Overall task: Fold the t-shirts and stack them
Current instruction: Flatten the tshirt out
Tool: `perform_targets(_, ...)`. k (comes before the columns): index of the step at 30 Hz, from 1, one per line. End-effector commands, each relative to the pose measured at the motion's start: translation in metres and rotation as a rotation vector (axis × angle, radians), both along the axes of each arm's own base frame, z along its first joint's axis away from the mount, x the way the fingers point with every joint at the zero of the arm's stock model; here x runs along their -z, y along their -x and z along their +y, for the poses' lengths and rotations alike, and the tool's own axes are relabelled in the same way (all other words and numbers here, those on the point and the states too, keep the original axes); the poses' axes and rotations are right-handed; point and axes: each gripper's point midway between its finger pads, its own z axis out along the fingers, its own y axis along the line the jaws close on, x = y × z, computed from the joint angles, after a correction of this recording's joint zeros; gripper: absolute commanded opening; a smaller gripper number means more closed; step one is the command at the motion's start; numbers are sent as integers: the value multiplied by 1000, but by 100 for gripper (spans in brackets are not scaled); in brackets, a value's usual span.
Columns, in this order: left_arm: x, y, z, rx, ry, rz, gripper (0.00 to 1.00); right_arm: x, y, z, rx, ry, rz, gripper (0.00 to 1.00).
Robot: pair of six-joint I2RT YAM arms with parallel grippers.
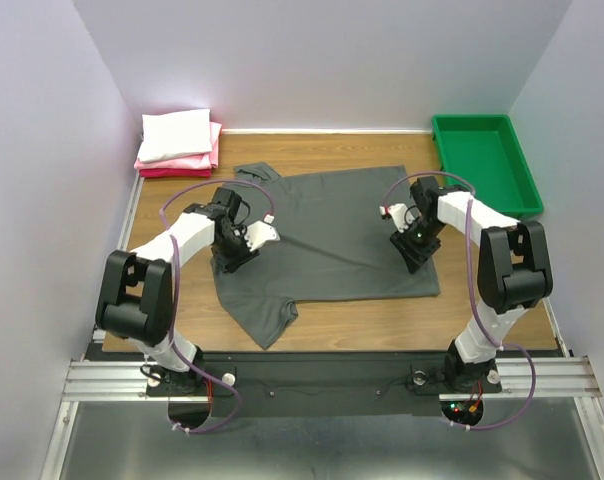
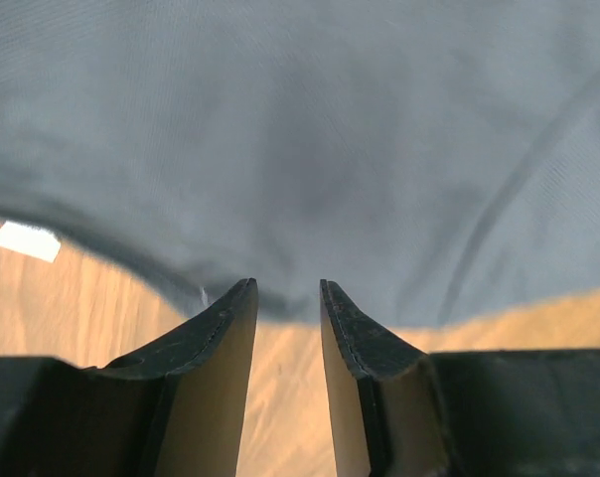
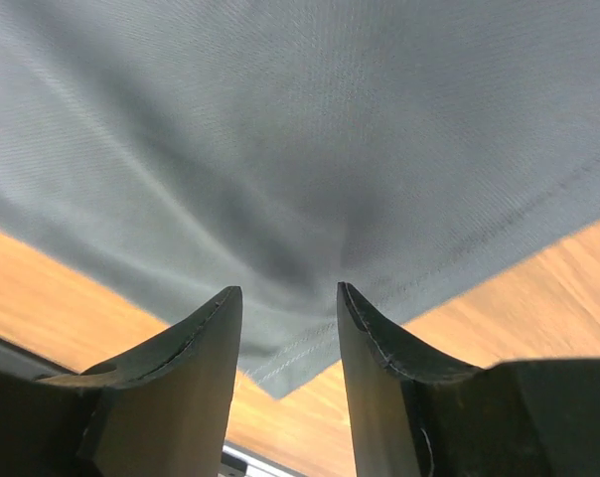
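A dark charcoal grey t-shirt (image 1: 332,230) lies spread flat on the wooden table, one sleeve at the near left. My left gripper (image 1: 232,260) is low over the shirt's left edge. In the left wrist view the left gripper (image 2: 288,288) is open, bare wood shows between its fingers, and the grey cloth (image 2: 310,129) begins at the fingertips. My right gripper (image 1: 417,258) is at the shirt's near right corner. There the right gripper (image 3: 288,293) is open, and the hemmed corner of the cloth (image 3: 300,129) lies between its fingers, unpinched.
A stack of folded t-shirts, white (image 1: 177,135) on pink (image 1: 210,150) and red (image 1: 167,172), sits at the back left corner. A green plastic tray (image 1: 487,160) stands at the back right. Walls close in three sides. A small white patch (image 2: 27,240) lies on the wood.
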Motion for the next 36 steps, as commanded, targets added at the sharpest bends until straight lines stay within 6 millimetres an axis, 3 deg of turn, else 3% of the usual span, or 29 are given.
perform_targets(1, 33, 7, 8, -31, -36, 48, 41, 20, 2, -11, -15, 52, 17, 49)
perform_targets(3, 41, 17, 12, -13, -53, 73, 41, 30, 9, -13, -19, 58, 47, 49)
perform_targets(7, 46, 55, 26, 30, -88, 137, 41, 40, 37, -12, -24, 50, 117, 49)
perform_targets(10, 45, 81, 33, 68, -97, 169, 41, 37, 64, -1, -60, 34, 155, 49)
perform_targets(13, 37, 92, 33, 91, -82, 171, 41, 27, 81, 11, -78, -10, 176, 53)
perform_targets(15, 29, 90, 31, 105, -68, 162, 42, 15, 74, 19, -72, -48, 159, 55)
perform_targets(17, 10, 77, 24, 112, -33, 123, 45, -3, 66, 28, -72, -95, 132, 60)
perform_targets(18, 2, 70, 22, 109, -16, 106, 48, -19, 46, 33, -72, -115, 64, 61)
perform_targets(19, -16, 53, 13, 105, 26, 71, 50, -27, 34, 34, -53, -125, 30, 64)
perform_targets(20, -27, 41, 13, 77, 54, 49, 53, -46, 9, 38, -45, -149, -46, 65)
perform_targets(21, -36, 31, 6, 78, 82, 32, 54, -43, 8, 36, -33, -154, -34, 65)
perform_targets(22, -56, 7, 1, 52, 140, -6, 55, -55, -17, 34, -11, -171, -84, 65)
perform_targets(24, -74, -24, 3, -43, 210, -52, 57, -73, -57, 31, 9, -192, -172, 65)
perform_targets(25, -91, -55, -4, -60, 274, -108, 57, -78, -72, 28, 21, -193, -198, 65)
perform_targets(26, -99, -72, -4, -95, 306, -135, 57, -66, -86, 21, 50, -187, -182, 65)
perform_targets(27, -112, -106, 1, -183, 367, -182, 57, -78, -113, 17, 75, -188, -251, 65)
perform_targets(29, -120, -138, 7, -273, 418, -219, 57, -75, -141, 4, 131, -185, -281, 64)
perform_targets(30, -126, -168, 9, -346, 458, -251, 58, -59, -155, 0, 164, -182, -259, 63)
perform_targets(32, -128, -195, 13, -425, 488, -275, 59, -71, -190, -10, 208, -187, -331, 62)
perform_targets(33, -127, -208, 24, -468, 499, -288, 60, -52, -202, -12, 228, -186, -311, 62)
perform_targets(35, -121, -238, 27, -543, 535, -297, 61, -58, -229, -14, 262, -197, -359, 62)
perform_targets(36, -119, -247, 27, -564, 550, -298, 61, -45, -238, -14, 273, -198, -357, 62)
